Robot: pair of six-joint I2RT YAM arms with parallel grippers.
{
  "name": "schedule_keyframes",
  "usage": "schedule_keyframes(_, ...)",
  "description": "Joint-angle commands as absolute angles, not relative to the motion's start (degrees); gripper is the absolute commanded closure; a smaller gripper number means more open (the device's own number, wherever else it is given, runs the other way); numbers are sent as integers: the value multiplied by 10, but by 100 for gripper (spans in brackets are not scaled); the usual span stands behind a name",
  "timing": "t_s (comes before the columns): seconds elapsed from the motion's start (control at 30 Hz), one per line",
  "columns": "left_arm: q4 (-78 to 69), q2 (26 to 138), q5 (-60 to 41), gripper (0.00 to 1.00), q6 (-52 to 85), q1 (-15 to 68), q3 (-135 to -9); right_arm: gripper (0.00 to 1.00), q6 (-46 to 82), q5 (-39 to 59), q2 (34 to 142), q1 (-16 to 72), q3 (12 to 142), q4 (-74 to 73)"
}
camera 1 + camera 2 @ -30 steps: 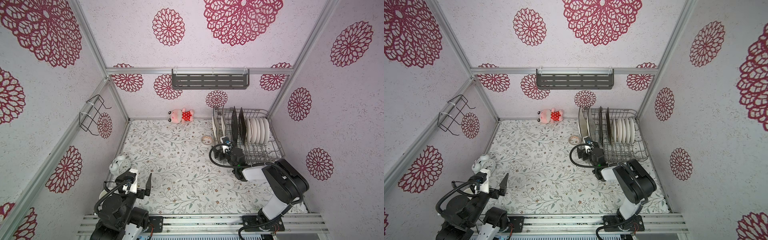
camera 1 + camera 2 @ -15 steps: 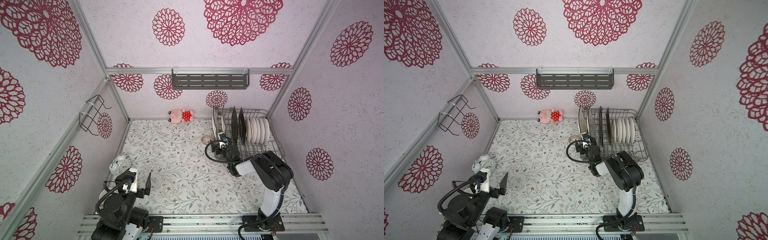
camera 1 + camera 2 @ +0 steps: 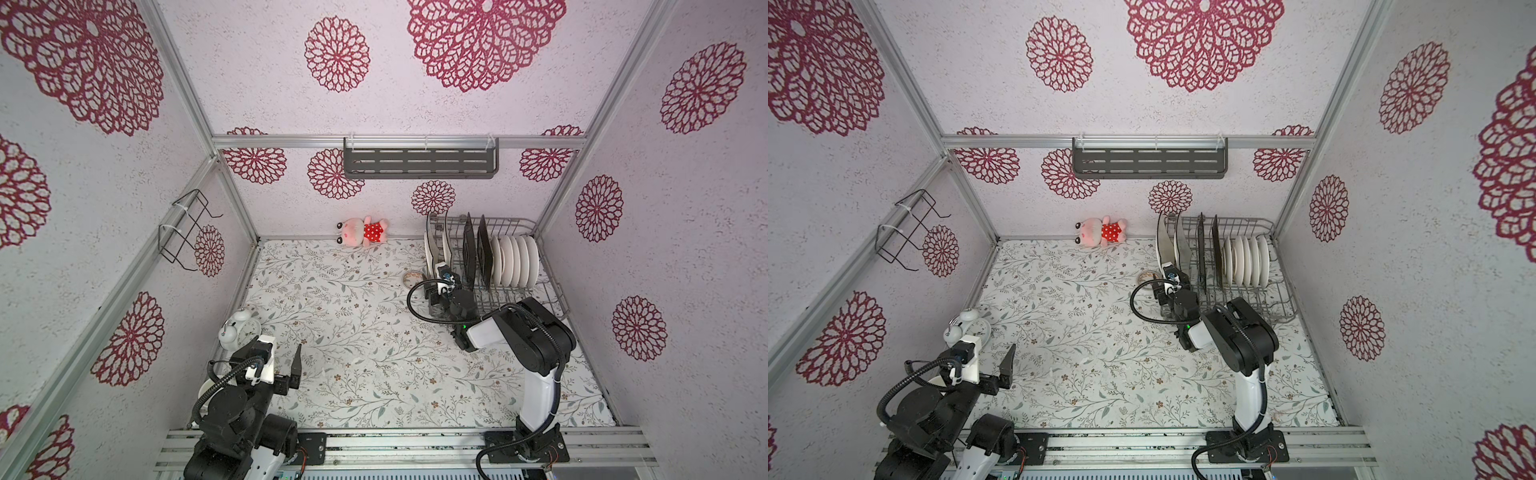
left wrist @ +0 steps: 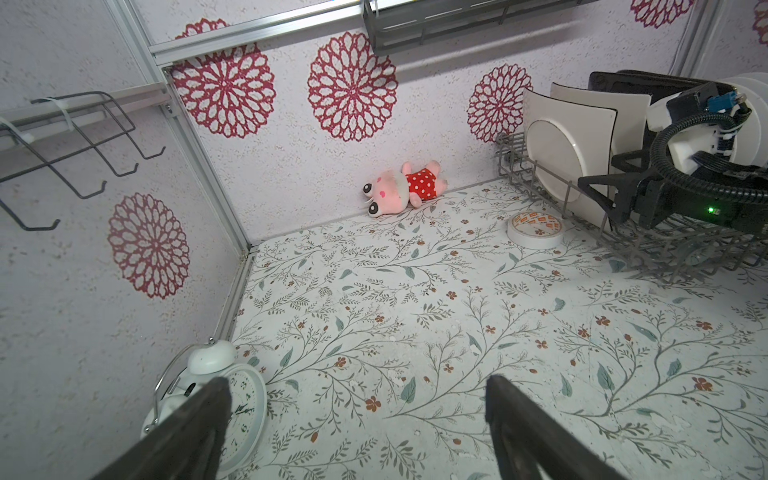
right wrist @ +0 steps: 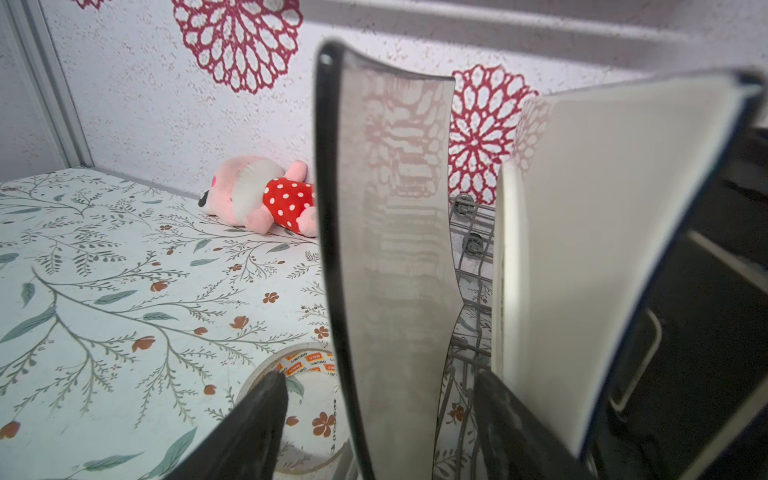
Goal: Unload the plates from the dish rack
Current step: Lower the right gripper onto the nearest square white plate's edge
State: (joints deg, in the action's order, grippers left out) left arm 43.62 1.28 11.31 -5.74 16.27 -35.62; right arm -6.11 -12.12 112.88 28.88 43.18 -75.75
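Note:
The dish rack (image 3: 555,297) (image 3: 1285,309) stands at the back right. Upright in it are two white dark-rimmed square plates (image 3: 430,249) (image 3: 446,249), two black squares (image 3: 468,253) and a row of round white plates (image 3: 515,262). My right gripper (image 3: 435,286) (image 3: 1167,286) is at the rack's left end, open. Its fingers (image 5: 266,415) stand either side of the first white square plate (image 5: 395,270) (image 4: 557,162), with a gap on each side. At the front left my left gripper (image 3: 276,353) (image 4: 357,386) hangs open and empty above the table.
A tape roll (image 3: 412,277) (image 5: 299,374) lies on the table just left of the rack, beside my right gripper. A pink plush toy (image 3: 363,232) lies at the back wall. A white alarm clock (image 3: 239,328) stands by my left gripper. A dark shelf (image 3: 419,162) hangs on the wall.
My right gripper has moved a little forward at the first white square plate, and its jaws have narrowed round it. The left arm has not moved.

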Motion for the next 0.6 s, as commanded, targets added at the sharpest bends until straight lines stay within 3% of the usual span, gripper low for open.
schedule_keyframes(0.0, 419, 23, 119, 3, -58, 166, -351, 28, -71, -134, 1137, 288, 445, -804)
schedule_keyframes(0.27, 414, 30, 126, 2, -56, 168, -348, 31, -89, -142, 1173, 285, 459, -850)
schedule_keyframes(0.57, 412, 23, 123, 3, -57, 167, -346, 43, -101, -139, 1203, 282, 481, -886)
